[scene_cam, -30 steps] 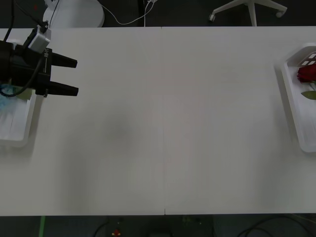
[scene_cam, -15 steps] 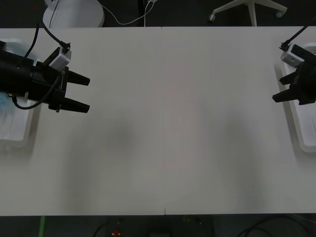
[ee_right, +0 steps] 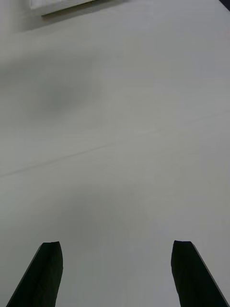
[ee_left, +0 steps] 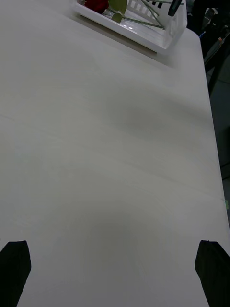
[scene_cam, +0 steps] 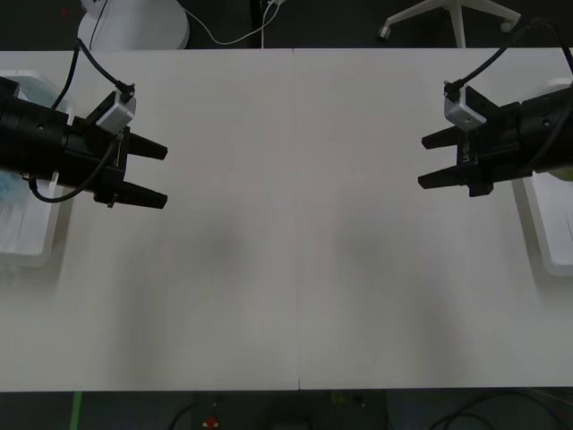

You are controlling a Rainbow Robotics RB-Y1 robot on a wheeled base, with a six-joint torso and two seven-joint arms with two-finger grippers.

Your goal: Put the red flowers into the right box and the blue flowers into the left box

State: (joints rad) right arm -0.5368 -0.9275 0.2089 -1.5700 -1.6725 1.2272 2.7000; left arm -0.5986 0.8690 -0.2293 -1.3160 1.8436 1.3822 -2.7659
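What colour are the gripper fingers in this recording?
Black. Both the left gripper and right gripper have black fingers, shown best in the front view.

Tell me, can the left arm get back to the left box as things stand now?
Probably yes. The left gripper, open, hovers beside the left box, and only bare table lies around it.

- Both arms are matte black, thick and cylindrical.
- The left gripper (scene_cam: pixel 152 175) and the right gripper (scene_cam: pixel 433 159) each end in two tapered black fingers.
- A small light-grey block sits on each wrist, with a black cable looping away.
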